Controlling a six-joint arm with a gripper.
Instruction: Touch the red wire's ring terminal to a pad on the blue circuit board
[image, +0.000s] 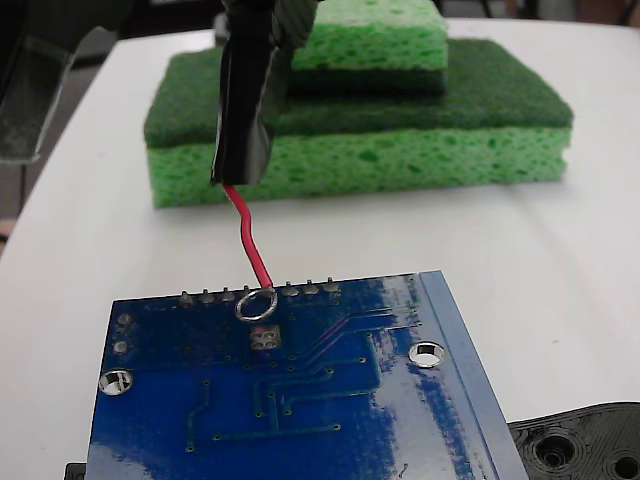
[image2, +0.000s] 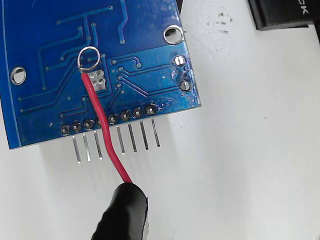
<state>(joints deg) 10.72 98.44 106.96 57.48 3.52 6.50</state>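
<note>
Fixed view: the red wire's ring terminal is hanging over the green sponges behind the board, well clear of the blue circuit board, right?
Not right. The ring terminal is over the blue circuit board, near its pin-row edge, beside the silver pad; the green sponges lie farther back. The red wire runs down to it, as the fixed view shows; the wrist view agrees.

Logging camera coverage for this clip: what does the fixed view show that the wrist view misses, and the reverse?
Only the fixed view shows the stacked green sponges behind the board and a black plastic part with round holes at lower right.

Only the wrist view shows the bare metal header pins jutting past the board's edge, and a dark object at top right.

Both show the blue circuit board, the red wire leaving a black-taped holder, the ring terminal and the pad. In both, the ring lies just beside the pad, not on it.
</note>
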